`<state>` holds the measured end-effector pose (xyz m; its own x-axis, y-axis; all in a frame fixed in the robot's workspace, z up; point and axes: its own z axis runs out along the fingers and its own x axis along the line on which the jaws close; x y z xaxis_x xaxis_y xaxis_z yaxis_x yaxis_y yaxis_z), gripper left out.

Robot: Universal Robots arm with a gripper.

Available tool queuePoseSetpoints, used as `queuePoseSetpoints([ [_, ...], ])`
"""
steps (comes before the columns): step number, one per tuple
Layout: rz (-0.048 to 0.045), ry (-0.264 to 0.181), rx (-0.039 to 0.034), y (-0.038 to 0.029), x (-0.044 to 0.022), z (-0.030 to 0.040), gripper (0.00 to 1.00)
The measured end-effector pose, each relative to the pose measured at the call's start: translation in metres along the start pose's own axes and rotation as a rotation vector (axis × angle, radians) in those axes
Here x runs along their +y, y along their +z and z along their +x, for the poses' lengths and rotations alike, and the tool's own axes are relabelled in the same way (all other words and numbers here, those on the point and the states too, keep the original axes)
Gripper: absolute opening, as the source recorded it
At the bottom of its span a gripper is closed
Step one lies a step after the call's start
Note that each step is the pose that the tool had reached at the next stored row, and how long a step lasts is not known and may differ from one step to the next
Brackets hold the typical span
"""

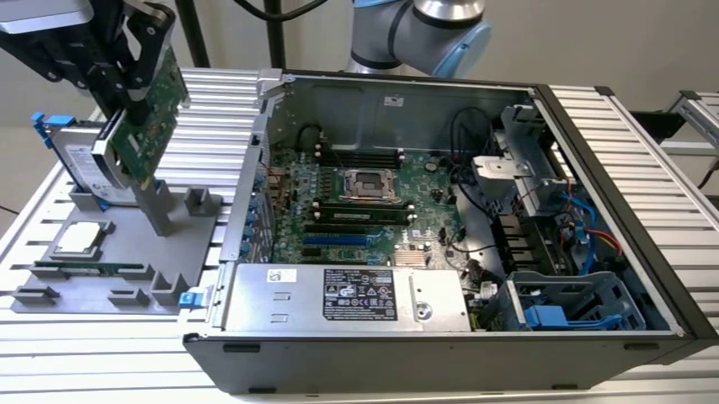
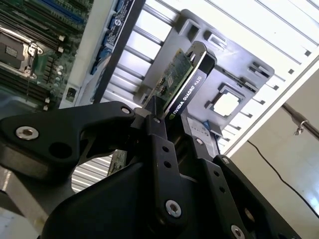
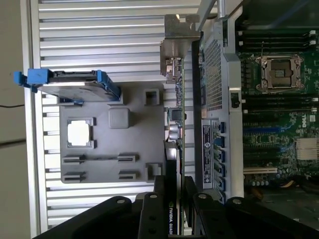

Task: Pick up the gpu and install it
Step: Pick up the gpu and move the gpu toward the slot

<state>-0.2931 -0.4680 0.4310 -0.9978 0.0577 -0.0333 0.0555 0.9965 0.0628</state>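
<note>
Claw (image 1: 137,105) is clamped on the gpu (image 1: 153,139). Card is tilted, shroud end pointing down at the grey holder (image 1: 118,240) under the claw. Pick looks done, install not. Open case (image 1: 337,101) sits beside the claw. Seating calls for card edge square to a motherboard (image 1: 371,210) slot.
</note>
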Motion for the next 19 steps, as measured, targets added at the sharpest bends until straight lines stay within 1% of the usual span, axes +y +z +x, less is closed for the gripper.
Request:
queuePoseSetpoints([
  [19, 0.0000, 0.000, 0.0000, 0.0007, 0.0010, -0.0174, 0.00],
])
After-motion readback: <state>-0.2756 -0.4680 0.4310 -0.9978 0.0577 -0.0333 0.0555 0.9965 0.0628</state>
